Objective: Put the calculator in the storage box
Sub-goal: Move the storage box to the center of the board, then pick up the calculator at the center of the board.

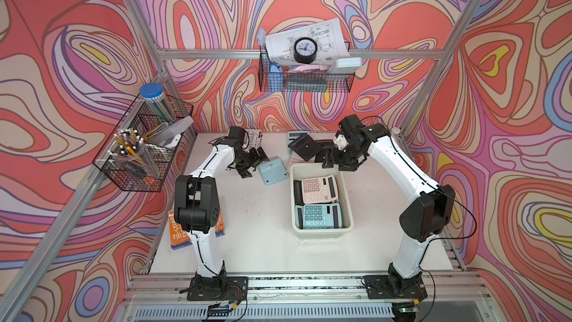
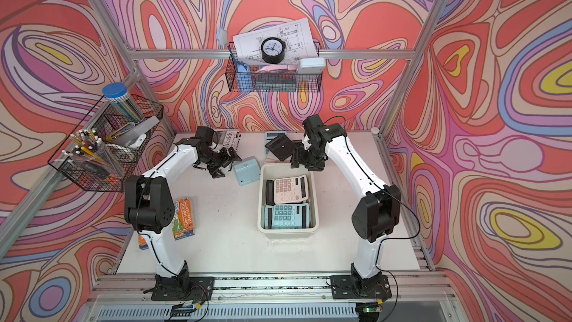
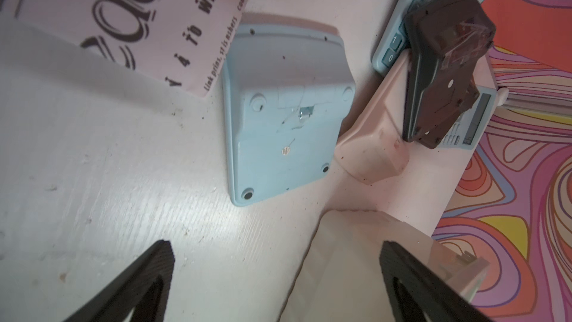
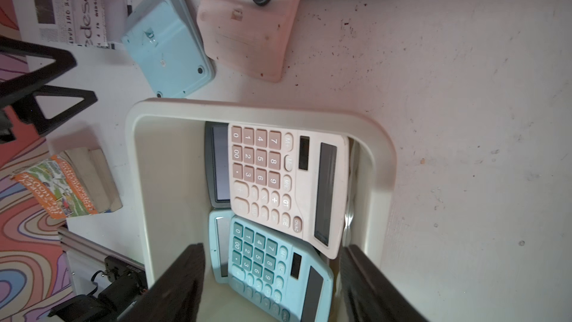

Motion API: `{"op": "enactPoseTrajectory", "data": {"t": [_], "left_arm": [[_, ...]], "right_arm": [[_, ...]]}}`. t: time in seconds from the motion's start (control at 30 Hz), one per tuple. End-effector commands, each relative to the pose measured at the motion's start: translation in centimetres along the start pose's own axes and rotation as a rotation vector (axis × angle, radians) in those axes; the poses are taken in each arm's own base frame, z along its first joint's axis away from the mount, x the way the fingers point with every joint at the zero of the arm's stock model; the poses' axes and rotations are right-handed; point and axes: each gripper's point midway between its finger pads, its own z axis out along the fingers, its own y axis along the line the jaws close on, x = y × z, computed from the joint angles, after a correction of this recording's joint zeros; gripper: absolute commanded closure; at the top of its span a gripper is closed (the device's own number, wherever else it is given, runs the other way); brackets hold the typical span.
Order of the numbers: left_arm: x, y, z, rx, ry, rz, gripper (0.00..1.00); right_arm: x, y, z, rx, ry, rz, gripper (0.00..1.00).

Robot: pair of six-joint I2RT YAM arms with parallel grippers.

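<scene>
1. Spreading over the lower middle of both top views, the white table [image 1: 257, 243] carries everything I work on.
2. The cream storage box [image 1: 348, 199] sits on it just right of centre, with its long side running away from the camera.
3. A newspaper [image 1: 252, 137] lies flat at the table's far edge, left of centre and partly behind my left arm. An orange paperback [image 2: 184, 218] lies near the table's left edge.
4. Inside the box, a pink calculator [image 1: 318, 188] lies keys up in the far half. Its corner overlaps a blue calculator [image 1: 318, 216], keys up in the near half. My right wrist view shows a dark grey calculator [image 4: 216, 165] under the pink one.
5. Outside the box, a face-down light blue calculator [image 1: 272, 170] rests on the table just left of the box's far corner. A face-down pink calculator [image 3: 374, 137] lies beside it, beyond the box's far end, with black calculators [image 1: 301, 147] piled partly on it.
6. My left gripper [image 3: 275, 249] has its jaws spread wide and holds nothing. It is near the face-down light blue calculator, not touching it.
7. My right gripper [image 4: 272, 249] hangs over the far end of the box, fingers parted and empty.
</scene>
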Motion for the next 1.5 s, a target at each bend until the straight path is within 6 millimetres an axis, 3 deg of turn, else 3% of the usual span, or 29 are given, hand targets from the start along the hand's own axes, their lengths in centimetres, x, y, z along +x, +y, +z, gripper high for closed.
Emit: {"op": "enactPoseTrajectory", "data": {"t": [0.0, 0.3, 0.7, 1.03, 1.17, 1.47], "left_arm": [[-2.1, -0.1, 2.4, 0.042, -0.071, 0.067, 0.03], [-2.2, 1.5, 6.3, 0.053, -0.06, 0.081, 0.06], [-1.6, -1.3, 11.8, 0.275, 0.067, 0.011, 0.12], [-0.1, -5.2, 12.0, 0.445, 0.165, 0.003, 0.25], [1.5, -5.2, 12.5, 0.413, 0.209, 0.047, 0.24], [3.0, -4.8, 13.3, 0.329, 0.267, 0.138, 0.26]], "right_arm": [[-0.3, 1.4, -1.5, -0.053, -0.001, 0.005, 0.29], [-1.4, 2.4, -2.5, -0.089, 0.004, 0.0, 0.28], [-1.7, 2.4, -2.7, -0.092, 0.024, -0.003, 0.28], [-1.9, 2.5, -2.2, -0.099, 0.028, 0.019, 0.28], [-1.9, 2.6, -1.9, -0.106, 0.037, 0.025, 0.28], [-1.3, 2.7, -2.1, -0.115, 0.052, 0.031, 0.28]]}}
